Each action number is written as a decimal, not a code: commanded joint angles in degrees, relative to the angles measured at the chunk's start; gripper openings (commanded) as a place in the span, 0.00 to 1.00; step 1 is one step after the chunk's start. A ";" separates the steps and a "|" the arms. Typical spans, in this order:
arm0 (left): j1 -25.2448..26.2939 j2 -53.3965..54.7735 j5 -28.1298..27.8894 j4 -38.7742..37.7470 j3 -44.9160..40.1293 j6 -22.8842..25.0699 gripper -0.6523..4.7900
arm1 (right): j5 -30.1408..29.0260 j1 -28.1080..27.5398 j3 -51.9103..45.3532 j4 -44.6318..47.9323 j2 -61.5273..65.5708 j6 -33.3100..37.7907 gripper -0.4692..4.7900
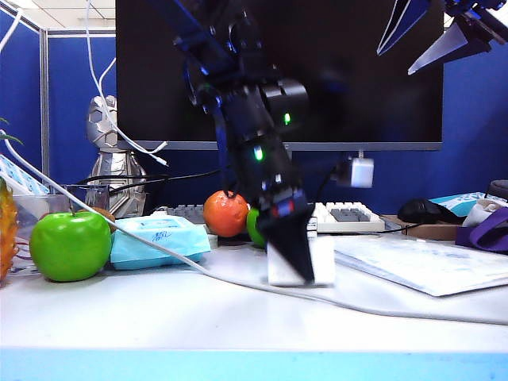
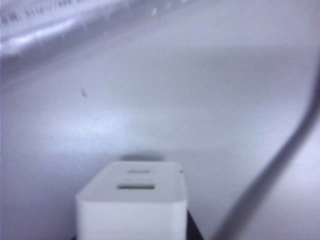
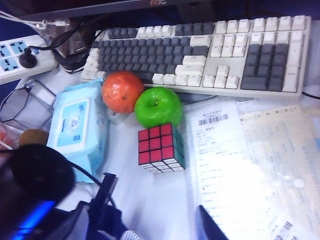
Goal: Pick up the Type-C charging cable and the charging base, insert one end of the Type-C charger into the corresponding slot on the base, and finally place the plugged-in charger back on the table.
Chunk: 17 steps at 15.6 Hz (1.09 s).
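Charging base: on desk, long axis horizontal, slot face up; left tool straddles it, grip unconfirmed. Right tool: raised high, wide

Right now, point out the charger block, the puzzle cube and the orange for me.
charger block (image 2: 132,200), left wrist view, its top face near the port.
puzzle cube (image 3: 156,145), right wrist view, middle of its red face.
orange (image 1: 225,213), exterior view, middle of its skin.
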 commanded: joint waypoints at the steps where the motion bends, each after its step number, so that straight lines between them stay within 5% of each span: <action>1: -0.04 -6.93 8.72 0.94 0.39 -0.39 0.11 | -3.21 0.04 0.17 0.66 -1.27 -0.31 0.62; 6: -0.04 -17.25 15.12 5.49 0.39 -0.44 0.11 | -11.58 0.02 0.17 4.17 -4.04 -0.28 0.62; 12: 0.02 -25.66 15.10 9.57 0.39 -0.55 0.11 | -12.74 0.02 0.17 6.73 -9.35 -2.69 0.62; 17: 0.02 -30.16 15.10 10.67 0.39 -0.85 0.11 | -21.70 0.02 0.15 10.82 -11.30 -3.96 0.58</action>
